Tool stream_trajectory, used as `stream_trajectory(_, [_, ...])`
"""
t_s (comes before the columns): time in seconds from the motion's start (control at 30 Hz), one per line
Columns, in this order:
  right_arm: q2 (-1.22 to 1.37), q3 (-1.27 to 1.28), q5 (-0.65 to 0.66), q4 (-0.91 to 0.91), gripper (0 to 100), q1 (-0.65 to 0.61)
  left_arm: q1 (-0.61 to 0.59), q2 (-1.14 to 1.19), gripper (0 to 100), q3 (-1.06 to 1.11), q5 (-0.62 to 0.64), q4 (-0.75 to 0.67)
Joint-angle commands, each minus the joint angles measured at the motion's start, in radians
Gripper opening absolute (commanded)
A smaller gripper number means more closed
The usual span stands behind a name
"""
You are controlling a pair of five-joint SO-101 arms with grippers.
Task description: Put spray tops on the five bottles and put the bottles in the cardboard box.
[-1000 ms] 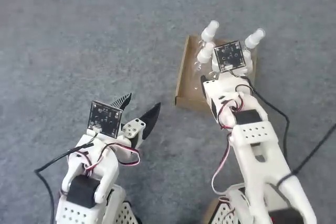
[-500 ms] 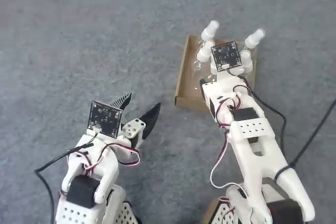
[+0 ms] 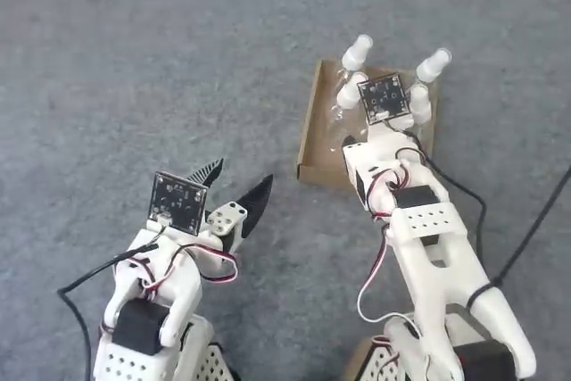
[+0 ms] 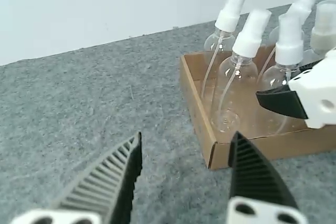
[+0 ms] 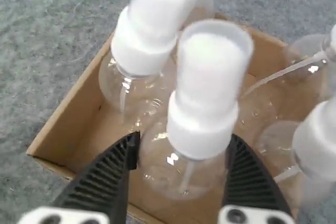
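The right gripper (image 5: 182,140) stood partly open over the cardboard box (image 3: 308,131), its two black fingers (image 5: 105,182) spread to either side of one clear bottle (image 5: 202,98). That bottle sat upright between the fingers, its white spray top (image 5: 212,56) rising in front of the wrist. Whether the pads touched its glass could not be told. A second bottle (image 5: 152,30) stood just beyond the first and to one side of it, and more bottles stood on the other side, all inside the box walls.

The left gripper (image 3: 243,176) hung open and empty above the grey carpet (image 3: 134,69), well apart from the box. Ahead of its parted fingers (image 4: 118,177) and off to the right lay the box (image 4: 197,114). In it five capped bottles (image 4: 233,77) stood upright and close together. One black finger of the right gripper (image 4: 283,100) reached in beside them.
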Motion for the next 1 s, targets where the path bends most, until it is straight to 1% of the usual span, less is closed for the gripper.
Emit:
stream_trajectory(0.0, [-0.016, -0.012, 0.014, -0.024, 16.6, -0.036, -0.003, -0.015, 25, -0.008, -0.002, -0.029])
stream_trajectory(0.83, [-0.016, -0.034, 0.015, -0.015, 16.8, -0.041, -0.003, -0.015, 25, -0.008, -0.003, -0.029])
stream_trajectory(0.9, [-0.016, -0.034, 0.014, -0.015, 18.4, -0.041, -0.003, -0.015, 25, -0.008, -0.003, -0.029])
stream_trajectory(0.97, [-0.016, -0.034, 0.011, -0.015, 22.0, -0.041, -0.003, -0.015, 25, -0.008, -0.003, -0.029])
